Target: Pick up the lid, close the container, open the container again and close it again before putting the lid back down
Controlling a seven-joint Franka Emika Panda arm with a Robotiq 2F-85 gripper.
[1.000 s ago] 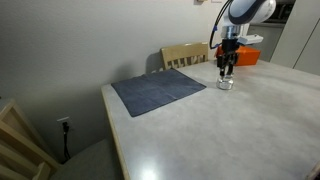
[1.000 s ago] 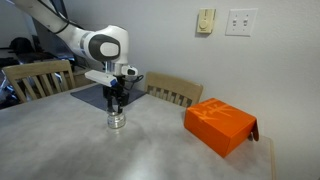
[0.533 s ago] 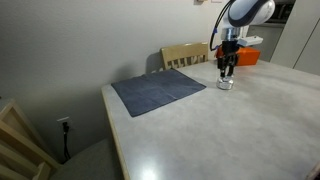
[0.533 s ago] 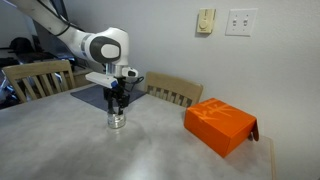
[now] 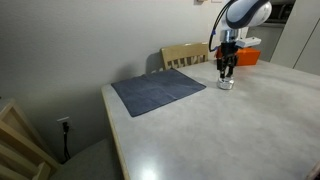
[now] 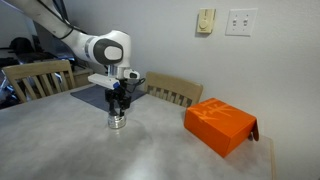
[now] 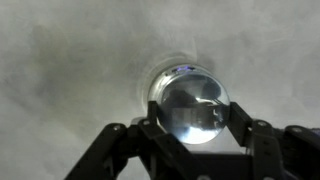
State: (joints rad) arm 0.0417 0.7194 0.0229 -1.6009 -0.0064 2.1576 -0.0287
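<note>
Our gripper (image 6: 117,107) is clamping the lid (image 7: 195,105) between its jaws, and we are holding it directly over the container (image 6: 118,121), which is standing on the table (image 6: 60,150) near the dark mat (image 5: 158,90), well apart from the orange box (image 6: 220,125).

Wrist view is blurring: the lid (image 7: 190,108) and container (image 7: 168,72) rim are merging, so seated or raised is unclear. The bottom edge is cutting off the gripper (image 7: 192,128). At the table (image 5: 200,130) far edge, the gripper is half-hiding the orange box (image 5: 250,57). The top edge is cropping the arm (image 5: 245,12).
</note>
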